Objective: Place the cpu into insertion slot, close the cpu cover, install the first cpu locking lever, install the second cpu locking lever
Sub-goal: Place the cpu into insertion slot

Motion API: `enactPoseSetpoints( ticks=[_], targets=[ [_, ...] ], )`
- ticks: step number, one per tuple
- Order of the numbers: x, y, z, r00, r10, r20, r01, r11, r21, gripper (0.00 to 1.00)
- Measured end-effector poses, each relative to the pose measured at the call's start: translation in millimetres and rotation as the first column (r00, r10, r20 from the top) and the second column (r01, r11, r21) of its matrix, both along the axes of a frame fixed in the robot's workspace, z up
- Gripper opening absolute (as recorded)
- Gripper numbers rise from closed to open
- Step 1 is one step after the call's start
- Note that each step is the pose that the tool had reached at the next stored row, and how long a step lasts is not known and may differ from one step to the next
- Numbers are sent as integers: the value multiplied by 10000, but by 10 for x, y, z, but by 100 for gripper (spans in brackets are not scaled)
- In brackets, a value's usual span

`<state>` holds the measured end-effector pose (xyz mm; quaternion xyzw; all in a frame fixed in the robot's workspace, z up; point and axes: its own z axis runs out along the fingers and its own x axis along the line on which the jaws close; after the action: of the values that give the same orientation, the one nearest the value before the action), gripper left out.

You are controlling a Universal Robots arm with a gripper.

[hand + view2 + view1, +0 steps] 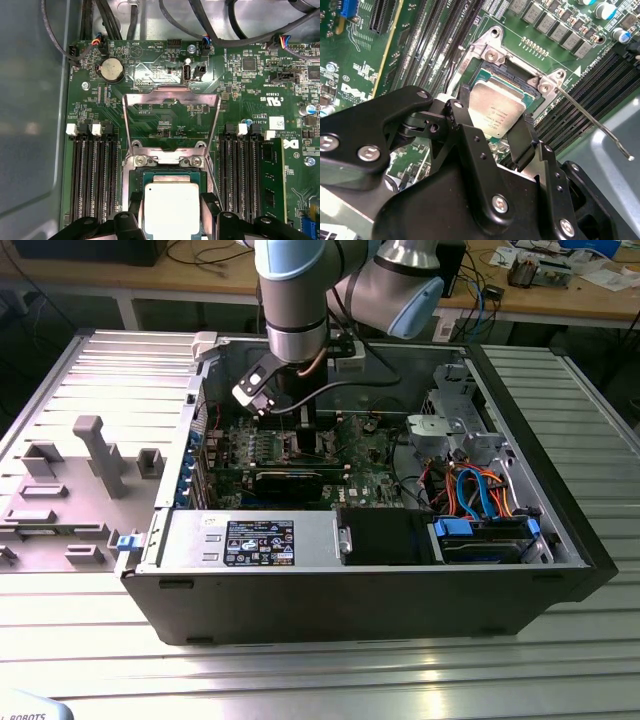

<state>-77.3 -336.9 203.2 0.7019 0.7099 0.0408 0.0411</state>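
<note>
Silver-grey cpu [172, 207] held by the fingers [520, 142] at the insertion slot [507, 75].
The fingers clench the cpu on two opposite edges, low over the insertion slot; the cpu cover [171, 122] stands open. If the cpu is let go slightly tilted or turned, it may sit on the rim and bend the contacts.

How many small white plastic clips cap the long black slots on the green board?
4 in the first wrist view: two small white plastic clips on one side of the raised silver metal cpu cover, two on its other side. More may be hidden.
</note>
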Motion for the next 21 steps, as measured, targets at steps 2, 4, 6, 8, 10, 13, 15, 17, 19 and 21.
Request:
enactPoseSetpoints(
  ticks=[2, 4, 6, 8, 10, 13, 15, 17, 19, 21],
  targets=[
    [0, 0, -20, 10000, 0, 0, 0, 10000, -1, 54],
    [0, 0, -34, 10000, -6, -1, 6, 10000, -1, 54],
    [0, 0, -42, 10000, -10, -1, 10, 10000, -1, 54],
    [0, -1, -48, 10000, -13, -2, 13, 10000, -3, 54],
    [0, 0, -49, 10000, -14, -1, 14, 10000, -1, 54],
    [0, 0, -49, 10000, -14, 0, 14, 10000, -1, 54],
    [0, 0, -50, 10000, -13, -1, 13, 10000, -1, 54],
    [0, 0, -50, 10000, -13, -1, 13, 10000, 0, 55],
    [0, 0, -50, 10000, -14, -1, 14, 10000, -1, 62],
    [0, 1, -55, 10000, -16, 1, 16, 10000, 30, 62]
  ],
)
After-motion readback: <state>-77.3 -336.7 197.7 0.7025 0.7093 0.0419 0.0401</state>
